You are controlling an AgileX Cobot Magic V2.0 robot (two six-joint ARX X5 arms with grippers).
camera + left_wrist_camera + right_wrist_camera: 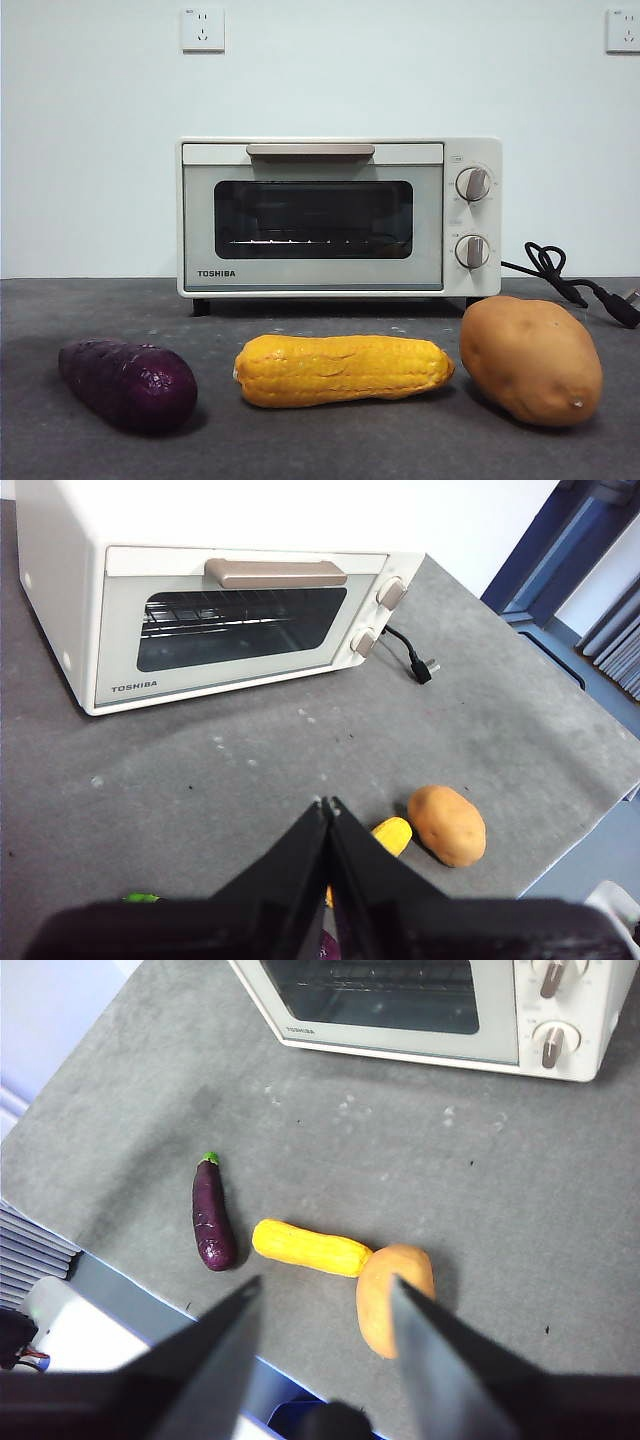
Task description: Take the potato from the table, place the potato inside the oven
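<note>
The tan-brown potato (530, 360) lies on the dark grey table (330, 440) at the front right, next to the corn cob; it also shows as the potato (447, 824) and the potato (385, 1295). The cream TOSHIBA oven (338, 217) stands behind with its glass door closed, seen too as the oven (220, 590) and the oven (450, 1005). My right gripper (325, 1290) hangs open high above the table, the potato just beside one jaw in its view. My left gripper (328, 805) is shut on nothing, high over the front of the table.
A yellow corn cob (342, 369) lies at the front middle and a dark purple eggplant (127, 384) at the front left. The oven's black cord (570, 280) trails on the table at the right. The table's front edge (150, 1295) is close to the vegetables.
</note>
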